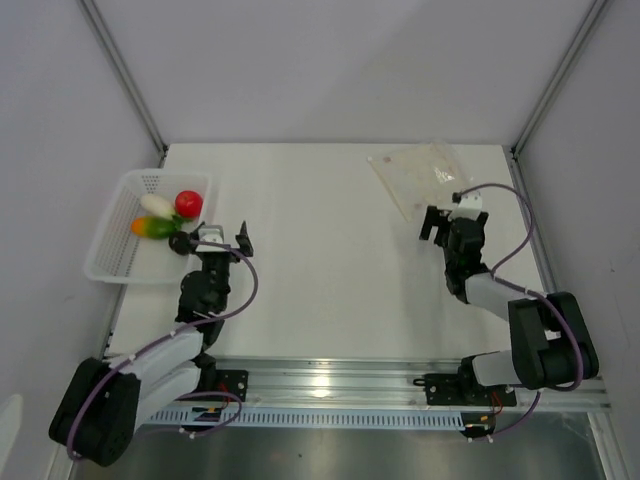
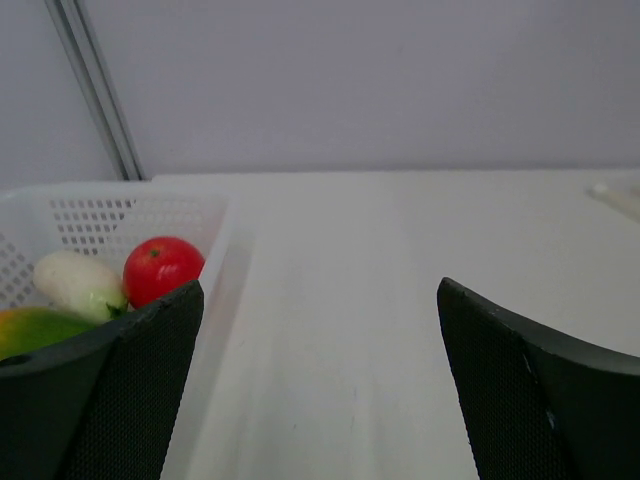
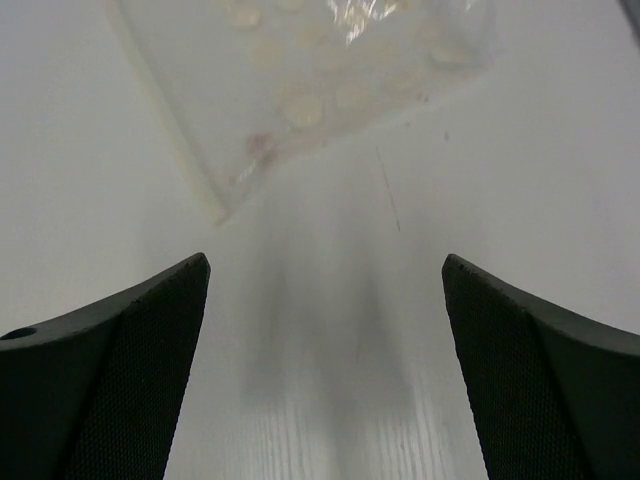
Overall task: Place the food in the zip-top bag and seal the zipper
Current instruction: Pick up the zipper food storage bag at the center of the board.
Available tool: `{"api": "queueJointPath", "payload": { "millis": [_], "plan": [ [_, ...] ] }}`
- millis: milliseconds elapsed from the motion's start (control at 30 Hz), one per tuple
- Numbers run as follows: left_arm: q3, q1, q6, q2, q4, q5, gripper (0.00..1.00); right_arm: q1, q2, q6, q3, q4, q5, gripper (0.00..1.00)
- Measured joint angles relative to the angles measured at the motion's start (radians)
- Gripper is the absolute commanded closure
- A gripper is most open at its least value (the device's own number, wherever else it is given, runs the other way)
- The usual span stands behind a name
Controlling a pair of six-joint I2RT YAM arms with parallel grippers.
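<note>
Over at the far right of the surface, the zip-top bag is seen lying flat and empty, well apart from the food. The red tomato-like ball, the white oblong piece and the orange-and-green piece are bunched together in a white perforated basket at the left, presumably so that nothing rolls off.

The left fingers are spread wide with nothing between them, hovering at the basket's right rim. The right fingers are likewise spread and empty, just short of the bag. A split of work is suggested: food fetched by the left arm, bag handled by the right.

The bag is turned cornerwise, its near corner aimed at the right fingers. A pale strip, taken to be the zipper, is traced along the bag's left edge, running from that corner away and leftward, so the mouth is judged to face the middle of the surface, towards the food. The orange-and-green piece is laid roughly crosswise, orange end to the left
</note>
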State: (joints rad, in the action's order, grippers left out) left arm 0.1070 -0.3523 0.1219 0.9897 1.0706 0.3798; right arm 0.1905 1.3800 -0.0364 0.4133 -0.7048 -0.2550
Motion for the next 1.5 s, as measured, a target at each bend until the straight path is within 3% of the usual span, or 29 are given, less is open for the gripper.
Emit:
{"api": "queueJointPath", "payload": {
  "millis": [167, 333, 467, 733, 933, 1133, 1300, 1500],
  "plan": [
    [0.103, -0.024, -0.111, -0.187, -0.169, -0.001, 0.00, -0.030, 0.016, -0.130, 0.323, 0.274, -0.062, 0.01],
    [0.143, -0.066, -0.255, -0.200, -0.254, -0.061, 0.00, -0.094, 0.148, -0.303, 0.541, 0.429, 0.021, 0.01],
    [0.208, -0.080, -0.433, -0.196, -0.439, -0.061, 0.01, -0.099, 0.283, -0.429, 0.601, 0.494, 0.099, 0.01],
    [0.332, -0.082, -0.619, -0.341, -0.731, -0.069, 0.01, -0.083, 0.427, -0.591, 0.600, 0.509, 0.267, 0.05],
    [0.434, -0.082, -0.707, -0.426, -1.038, -0.119, 0.00, 0.024, 0.457, -0.474, 0.656, 0.563, 0.211, 0.04],
    [0.470, -0.082, -0.751, -0.467, -1.203, -0.147, 0.00, 0.131, 0.611, -0.238, 0.988, 0.727, 0.065, 0.04],
    [0.520, -0.082, -0.754, -0.449, -1.281, -0.151, 0.01, 0.170, 0.792, -0.054, 1.285, 0.869, -0.106, 0.10],
    [0.525, -0.082, -0.753, -0.422, -1.299, -0.175, 0.00, 0.184, 0.897, 0.108, 1.395, 0.952, -0.256, 0.20]
  ]
}}
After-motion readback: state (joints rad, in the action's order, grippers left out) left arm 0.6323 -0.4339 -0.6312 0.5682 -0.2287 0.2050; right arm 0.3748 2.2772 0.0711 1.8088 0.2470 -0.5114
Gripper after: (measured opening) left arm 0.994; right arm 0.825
